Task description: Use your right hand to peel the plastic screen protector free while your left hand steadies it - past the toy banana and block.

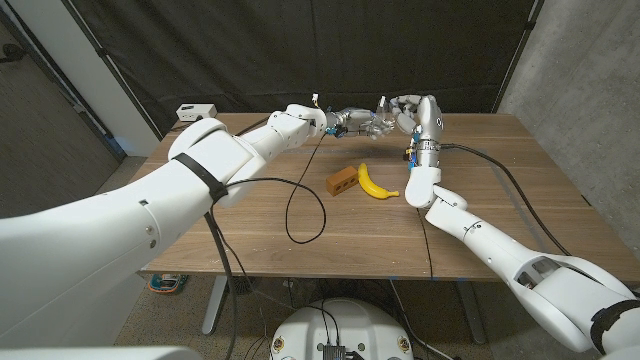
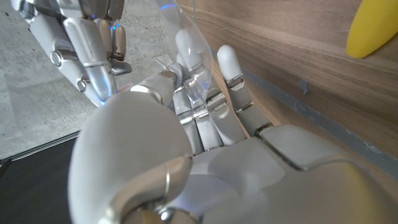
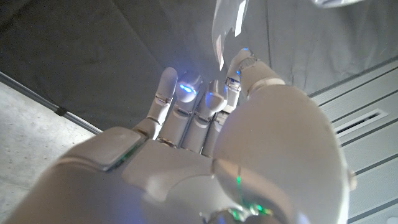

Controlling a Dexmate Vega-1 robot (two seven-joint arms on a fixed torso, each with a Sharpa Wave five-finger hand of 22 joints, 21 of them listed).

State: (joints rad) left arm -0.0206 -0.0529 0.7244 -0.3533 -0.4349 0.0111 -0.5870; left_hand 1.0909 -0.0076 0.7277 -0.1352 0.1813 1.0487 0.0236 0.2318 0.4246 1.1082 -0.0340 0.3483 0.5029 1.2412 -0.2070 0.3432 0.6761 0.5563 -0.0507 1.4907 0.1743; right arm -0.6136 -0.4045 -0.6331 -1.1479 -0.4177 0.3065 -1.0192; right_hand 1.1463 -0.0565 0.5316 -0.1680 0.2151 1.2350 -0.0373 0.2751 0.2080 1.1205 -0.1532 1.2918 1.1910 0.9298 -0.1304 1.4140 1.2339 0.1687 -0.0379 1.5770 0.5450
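Observation:
Above the table's far middle, my left hand (image 1: 352, 122) and my right hand (image 1: 408, 110) meet fingertip to fingertip. Both grip a small clear plastic screen protector (image 1: 383, 103), which is hard to make out there. In the left wrist view the clear film (image 2: 198, 59) lies across my left hand's (image 2: 205, 124) fingers, with my right hand (image 2: 87, 50) close by. In the right wrist view a strip of film (image 3: 225, 25) stands up from my right hand's (image 3: 211, 143) fingertips. A yellow toy banana (image 1: 375, 183) (image 2: 373, 28) and a brown block (image 1: 342, 180) lie nearer me on the table (image 1: 250, 235).
A white box (image 1: 195, 110) sits at the table's far left corner. A black cable (image 1: 305, 215) loops over the middle of the table, and another cable (image 1: 530, 200) trails along the right side. A dark curtain hangs behind.

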